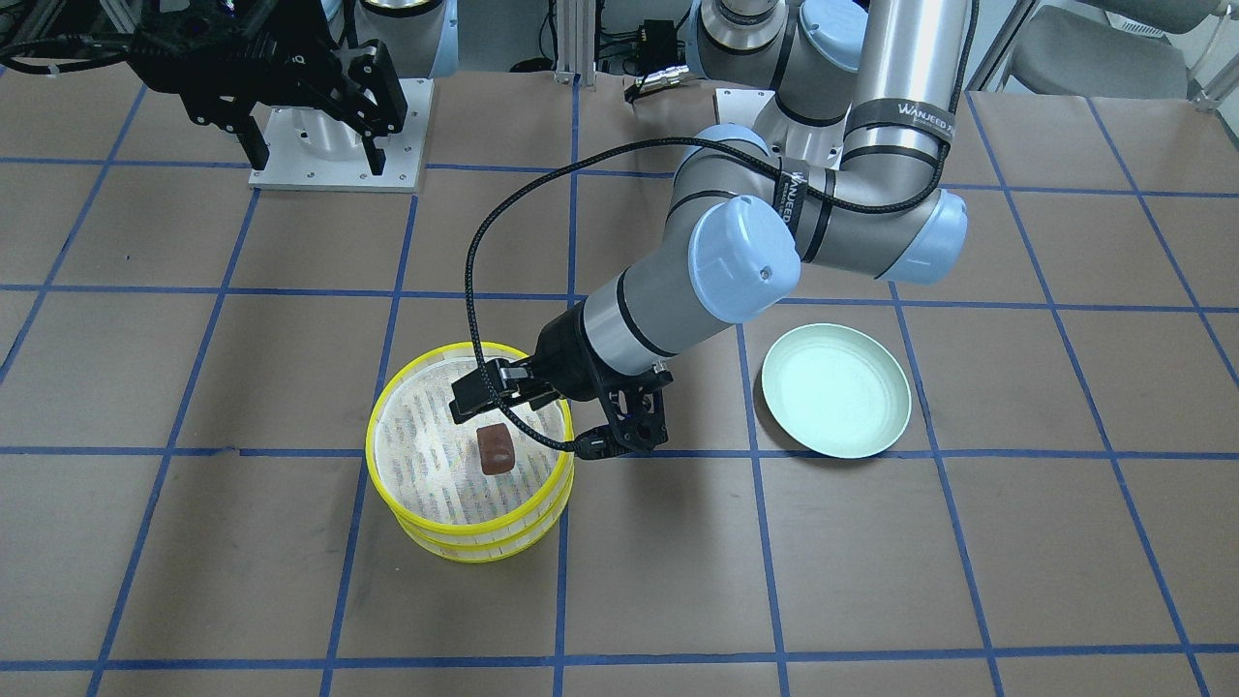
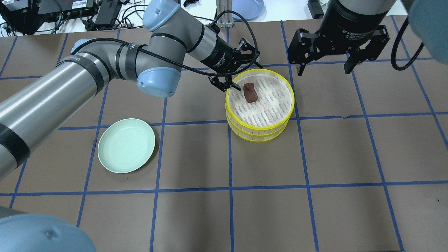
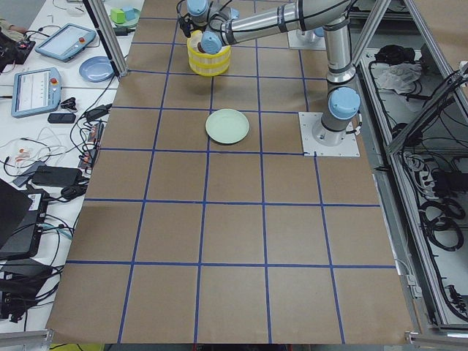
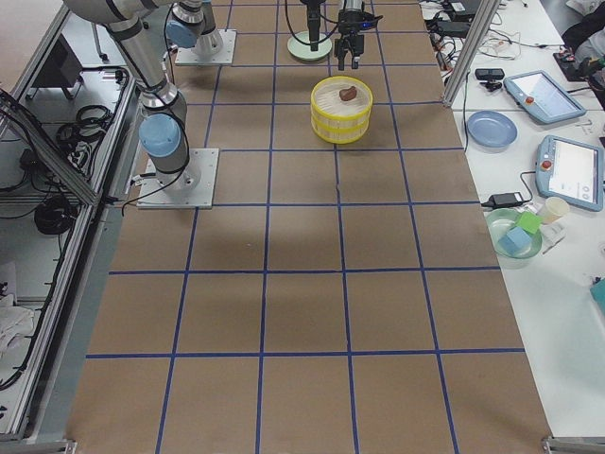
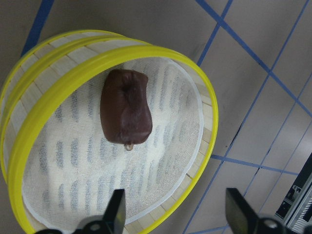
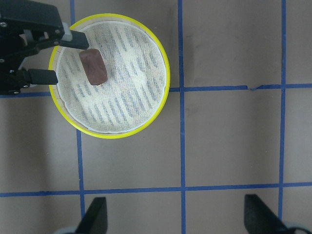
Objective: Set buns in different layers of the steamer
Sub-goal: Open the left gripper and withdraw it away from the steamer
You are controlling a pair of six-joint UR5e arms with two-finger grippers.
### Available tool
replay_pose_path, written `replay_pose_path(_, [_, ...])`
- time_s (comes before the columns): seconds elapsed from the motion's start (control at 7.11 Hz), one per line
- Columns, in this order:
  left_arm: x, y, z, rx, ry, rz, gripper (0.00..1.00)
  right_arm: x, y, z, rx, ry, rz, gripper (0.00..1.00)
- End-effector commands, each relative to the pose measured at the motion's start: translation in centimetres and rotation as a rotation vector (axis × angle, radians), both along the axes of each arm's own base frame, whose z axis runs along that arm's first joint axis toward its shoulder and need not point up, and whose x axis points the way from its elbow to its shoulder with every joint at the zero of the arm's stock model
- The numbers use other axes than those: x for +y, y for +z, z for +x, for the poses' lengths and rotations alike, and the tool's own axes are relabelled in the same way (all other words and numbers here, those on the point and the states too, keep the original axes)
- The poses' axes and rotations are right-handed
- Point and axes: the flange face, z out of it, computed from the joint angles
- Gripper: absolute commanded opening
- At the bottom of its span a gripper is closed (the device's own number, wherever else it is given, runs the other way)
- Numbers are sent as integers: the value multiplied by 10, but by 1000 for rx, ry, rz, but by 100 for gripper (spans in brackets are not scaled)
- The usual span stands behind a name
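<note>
The steamer (image 2: 259, 128) is two stacked yellow-rimmed trays on the table. The dark reddish-brown bun (image 2: 250, 92) lies on the slatted floor of the top tray, also seen in the left wrist view (image 5: 126, 112) and the right wrist view (image 6: 93, 67). The cream-white bun is not visible in any view. My left gripper (image 2: 245, 75) is open and empty, just above the tray's rim beside the brown bun, apart from it. My right gripper (image 2: 323, 68) is open and empty, high above the table beyond the steamer.
An empty pale green plate (image 2: 126, 145) sits on the table toward my left, apart from the steamer. Blue tape lines grid the brown table. Benches with tablets, cables and bowls (image 4: 492, 128) flank the table's far side.
</note>
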Motion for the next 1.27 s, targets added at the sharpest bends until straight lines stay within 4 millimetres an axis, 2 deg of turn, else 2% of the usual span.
replay_pose_path(0.0, [-11, 20, 43, -100, -48, -101, 100, 1, 0, 0, 1, 2, 1, 100])
replay_pose_path(0.14, [-12, 31, 80, -184, -109, -135, 100, 0, 0, 0, 2, 2, 0, 100])
replay_pose_path(0.28, [-6, 44, 111, -315, -198, -157, 100, 1, 0, 0, 2, 2, 3, 100])
replay_pose_path(0.42, [2, 71, 143, -471, -255, -148, 100, 0, 0, 0, 2, 2, 0, 100])
replay_pose_path(0.7, [42, 125, 192, -613, -412, -82, 100, 0, 0, 0, -1, 2, 0, 100])
replay_pose_path(0.84, [60, 150, 201, -643, -403, -102, 100, 1, -1, 0, 0, 2, 5, 100])
replay_pose_path(1.12, [95, 182, 217, -728, -422, -101, 100, 1, -1, 0, 3, 0, 6, 100])
